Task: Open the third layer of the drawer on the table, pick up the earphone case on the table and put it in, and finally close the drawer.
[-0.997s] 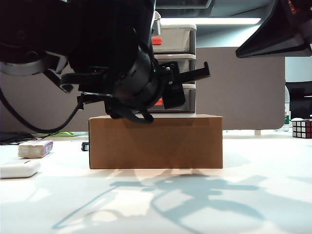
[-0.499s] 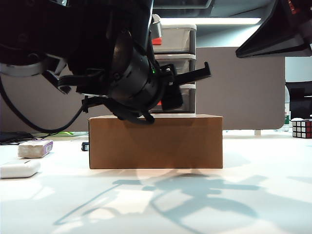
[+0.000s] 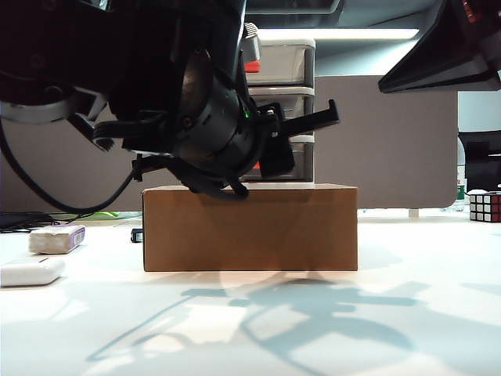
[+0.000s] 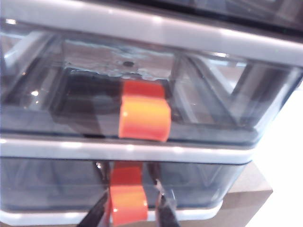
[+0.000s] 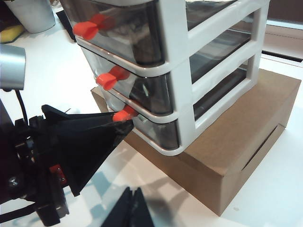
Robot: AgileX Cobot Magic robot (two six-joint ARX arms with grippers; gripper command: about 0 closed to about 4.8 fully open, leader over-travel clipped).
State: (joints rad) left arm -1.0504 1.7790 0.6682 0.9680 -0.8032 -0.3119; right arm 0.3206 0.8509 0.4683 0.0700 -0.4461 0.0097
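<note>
White tabletop point(image 3: 407, 313) fills the near ground of the exterior view, with a grey partition behind it. On it sits a brown cardboard box point(image 3: 250, 227), and on the box stands the white-framed three-tier drawer unit point(image 5: 189, 71) with smoky translucent drawers.

Much of that unit is hidden in the exterior view by the dark bulk of the left arm. The left gripper point(image 4: 131, 208) is at the bottom tier point(image 4: 199, 189), its two black fingers narrowed onto the small red-orange handle point(image 4: 127, 201), one on each side. That drawer looks flush with the frame.

The right gripper point(image 5: 134, 208) hangs at the upper right of the exterior view; only its fingertips show, pressed together.

At far left lies the small smooth white earphone case point(image 3: 31, 271), cut off by the frame edge, just in front of a rough greyish block with a purple edge point(image 3: 56, 239).
</note>
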